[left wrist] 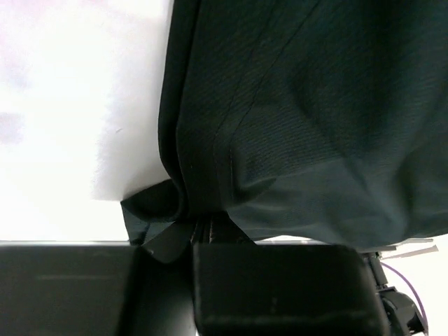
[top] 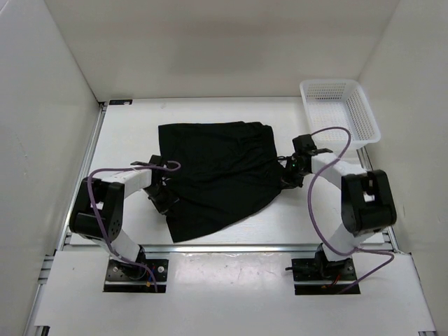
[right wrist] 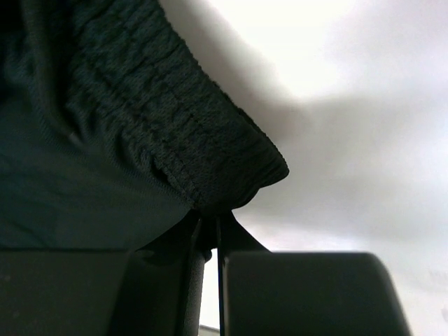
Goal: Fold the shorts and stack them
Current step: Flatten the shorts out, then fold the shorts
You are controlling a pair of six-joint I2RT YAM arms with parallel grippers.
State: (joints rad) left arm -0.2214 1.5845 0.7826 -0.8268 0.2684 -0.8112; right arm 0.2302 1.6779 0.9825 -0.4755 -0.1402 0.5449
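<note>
Black shorts (top: pixel 213 178) lie spread mid-table (top: pixel 126 140), waistband toward the right arm. Left gripper (top: pixel 162 197) is clamped on the leg hem (left wrist: pixel 210 182), right gripper (top: pixel 287 175) pinched on the elastic waistband corner (right wrist: pixel 224 168). Both bites look shallow, at the very edge. Risk: fabric slips out on lift, or only one layer comes up and the fold skews.

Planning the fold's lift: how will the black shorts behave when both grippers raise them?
Probably floppy: the shorts lie flat with creases, so the middle would likely sag between the left gripper and right gripper. The gathered waistband looks textured, so it seems unlikely to slip.
</note>
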